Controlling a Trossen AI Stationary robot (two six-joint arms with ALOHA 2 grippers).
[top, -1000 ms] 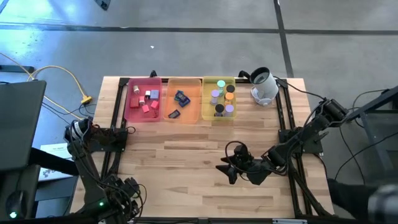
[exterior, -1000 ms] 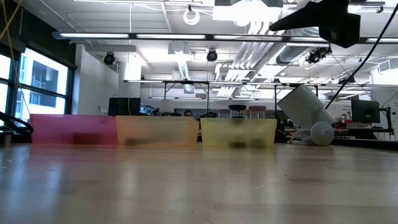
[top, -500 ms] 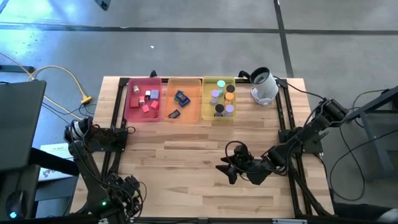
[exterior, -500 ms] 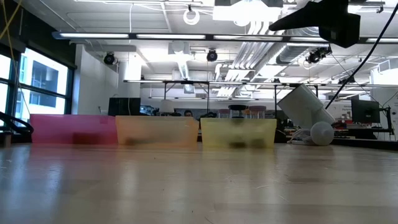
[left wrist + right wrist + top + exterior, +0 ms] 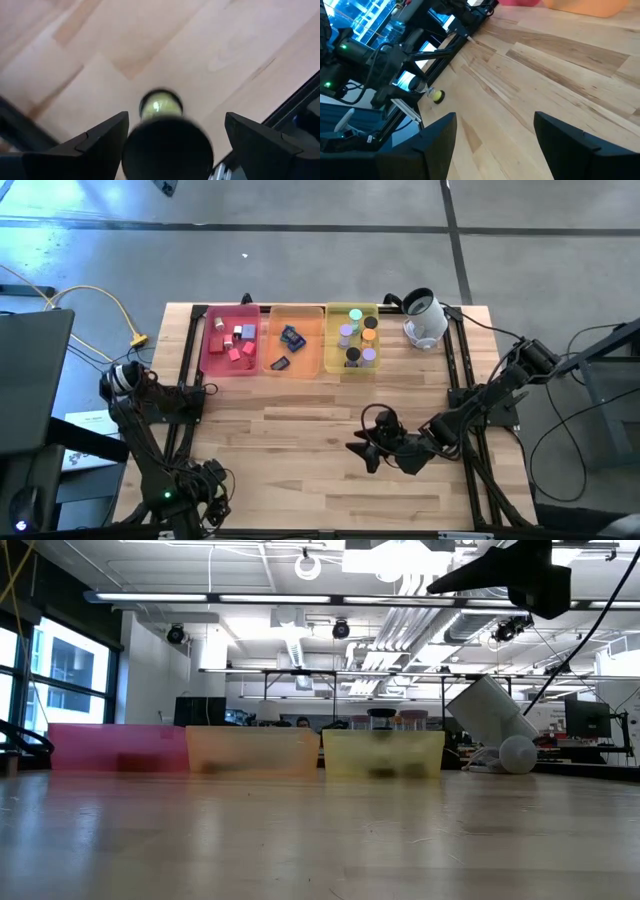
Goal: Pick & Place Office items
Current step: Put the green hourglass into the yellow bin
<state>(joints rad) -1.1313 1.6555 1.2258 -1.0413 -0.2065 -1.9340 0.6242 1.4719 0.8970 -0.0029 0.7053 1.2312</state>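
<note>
Tabletop [image 5: 320, 435]: pale wood planks, bare across the middle; the low view looks over it into a room of ceiling pipes and lights.
Right arm: reaches in from the right edge, its right gripper [image 5: 362, 450] above the middle-right boards, fingers [image 5: 572, 145] partly open, nothing between them.
Left arm: folded at the near-left corner; left gripper [image 5: 212, 480] there, fingers [image 5: 102, 140] wide apart, empty.
Wrist views only: a small yellow-green piece [image 5: 160, 105] on the wood ahead of the left gripper; the right wrist view catches it too, near the table's edge.
Pink tray [image 5: 209, 358]: far-left of the row, holds the red and pink cubes [image 5: 238, 344].
Orange tray [image 5: 312, 358]: middle, holds the dark blue rectangles [image 5: 291, 337].
Yellow tray [image 5: 335, 368]: right of the row, holds the cylinders [image 5: 357, 338], purple, orange, green, black.
White device [image 5: 426, 320]: lying just right of the yellow tray; from the low view it shows tilted.
</note>
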